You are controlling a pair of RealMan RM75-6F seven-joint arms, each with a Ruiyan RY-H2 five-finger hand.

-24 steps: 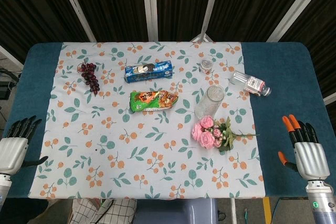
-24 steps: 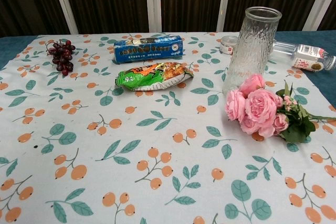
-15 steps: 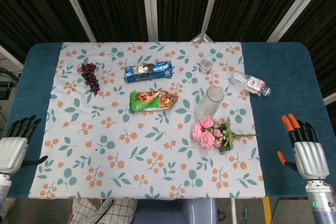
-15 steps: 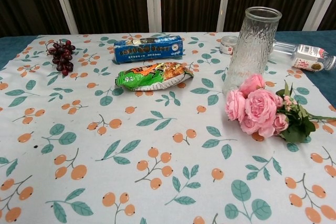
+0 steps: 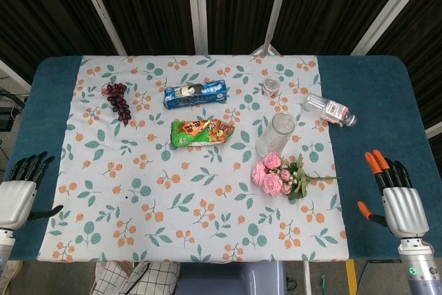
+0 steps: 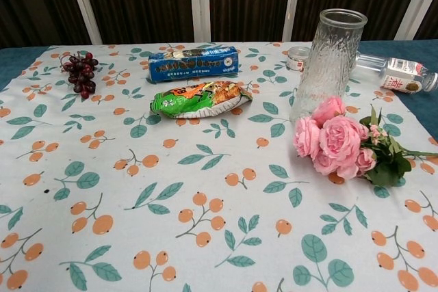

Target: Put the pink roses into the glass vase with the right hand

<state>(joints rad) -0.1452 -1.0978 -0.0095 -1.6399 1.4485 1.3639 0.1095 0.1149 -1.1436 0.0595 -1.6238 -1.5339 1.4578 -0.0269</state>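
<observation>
We see our right hand (image 5: 402, 202) spread and empty; pink roses (image 5: 273, 174) lie at the glass vase's (image 5: 276, 132) six o'clock.

The head view looks straight down over the whole table (image 5: 373, 88); the chest view faces across it low and close, sharing the tablecloth (image 6: 205, 189) area.

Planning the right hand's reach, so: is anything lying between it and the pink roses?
Nothing visible does. The right hand is at the table's near right edge, and only bare cloth separates it from the pink roses, which lie beside the glass vase.
</observation>
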